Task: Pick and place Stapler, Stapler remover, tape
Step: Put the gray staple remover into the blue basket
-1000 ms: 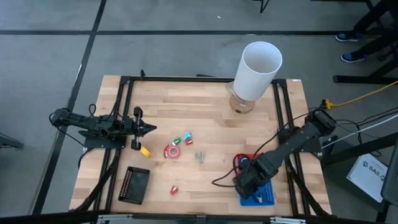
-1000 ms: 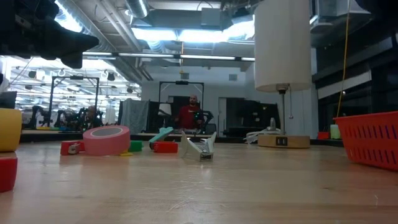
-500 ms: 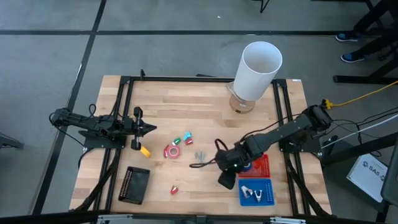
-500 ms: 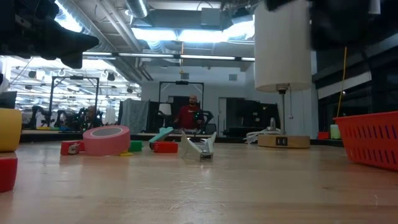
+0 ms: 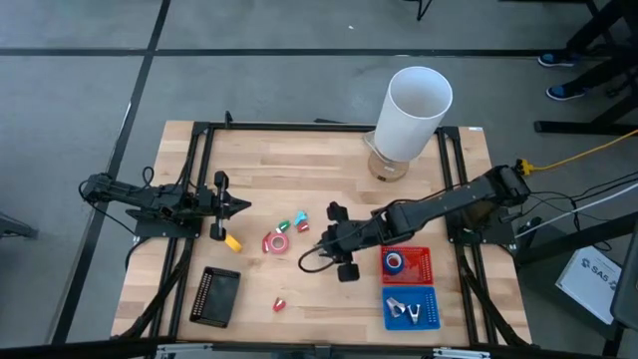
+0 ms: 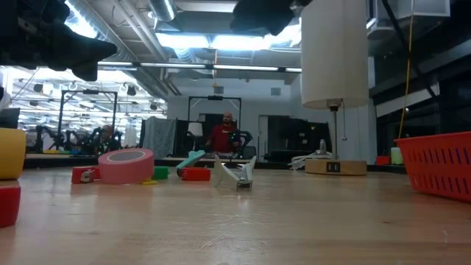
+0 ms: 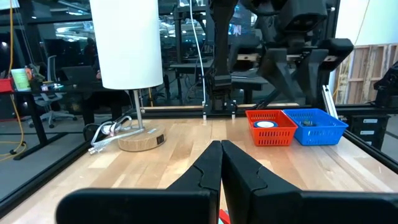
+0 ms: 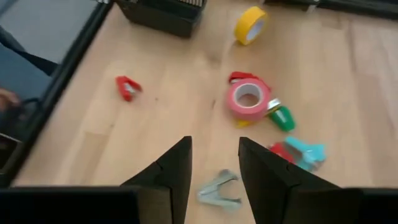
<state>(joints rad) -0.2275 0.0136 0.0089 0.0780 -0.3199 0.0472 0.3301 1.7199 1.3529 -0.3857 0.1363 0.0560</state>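
I've swung my right claw (image 5: 332, 242) away from the baskets at the bench's right edge to mid-bench, fingers apart and empty, over the metal staple remover (image 8: 220, 187); another remover already lies in the blue basket (image 5: 427, 317) and blue tape in the red basket (image 5: 420, 261). Pink tape (image 5: 275, 242) lies mid-bench, yellow tape (image 5: 232, 241) nearer the left edge beside my parked left claw (image 5: 235, 206), fingers together. Pale wood bench; cluttered lab behind.

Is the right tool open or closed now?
Open. In the right wrist view its two fingers stand apart, with the silver staple remover on the table between them, not gripped.
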